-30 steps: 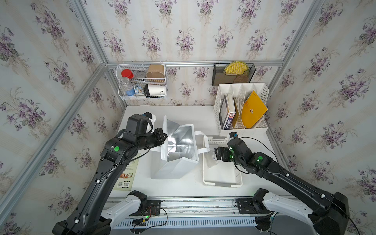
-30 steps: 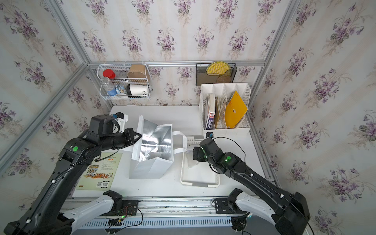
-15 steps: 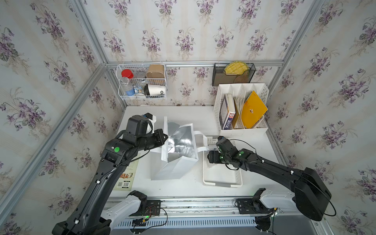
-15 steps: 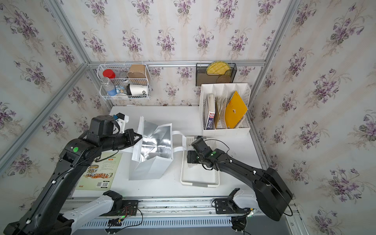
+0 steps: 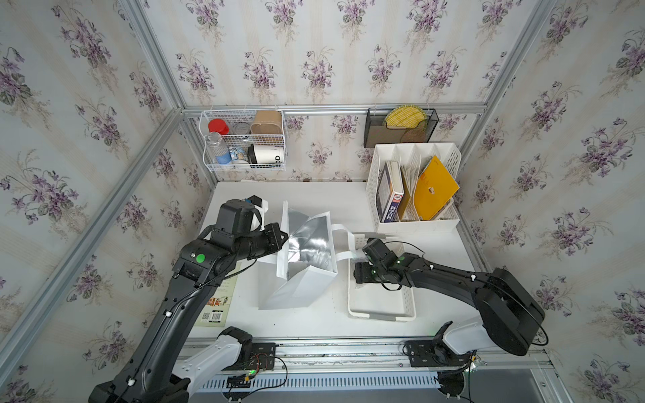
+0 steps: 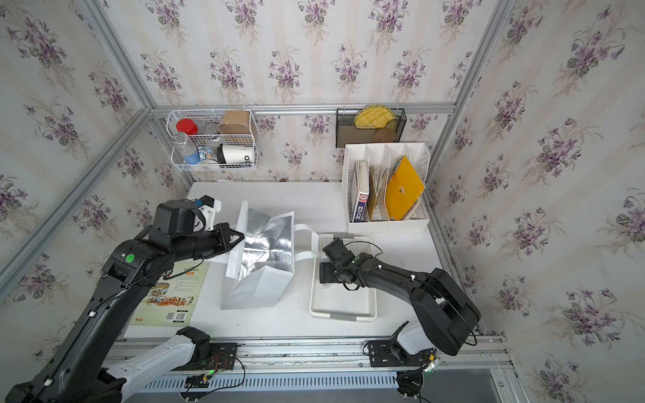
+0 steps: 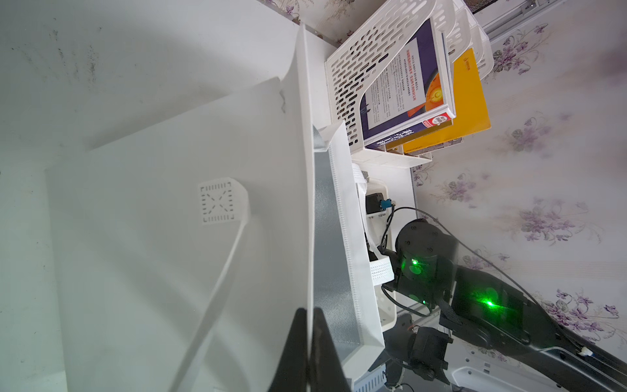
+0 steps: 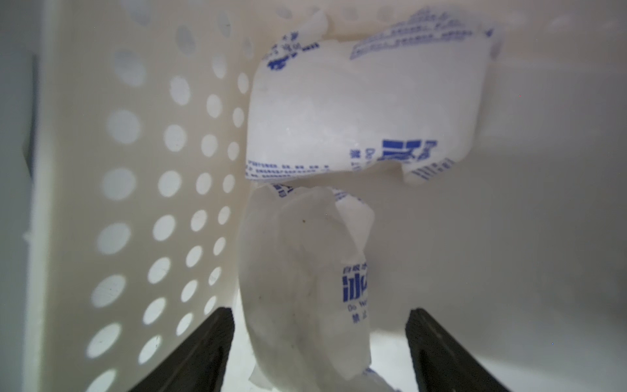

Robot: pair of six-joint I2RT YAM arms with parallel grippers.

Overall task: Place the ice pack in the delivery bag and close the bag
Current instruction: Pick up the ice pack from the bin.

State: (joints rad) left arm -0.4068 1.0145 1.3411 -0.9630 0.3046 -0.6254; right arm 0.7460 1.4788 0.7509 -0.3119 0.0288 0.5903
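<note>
Inside the white perforated tray (image 8: 135, 169), our open right gripper (image 8: 319, 310) straddles the soft whitish ice pack (image 8: 298, 271), best squeezed mid-pouch, as our left gripper (image 7: 309, 315) pinches the foil-lined delivery bag (image 7: 169, 169).

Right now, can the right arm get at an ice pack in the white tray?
Probably yes: the right gripper, jaws open, straddles the nearer ice pack inside the tray; nothing lies between.

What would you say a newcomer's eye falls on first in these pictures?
The delivery bag stands at mid-table, its silver foil lining gleaming, with the left fingers shut on its rim. Next, the right fingers stand open on either side of an ice pack in the white tray beside the bag. The yellow folder in the back-right rack also stands out.
</note>
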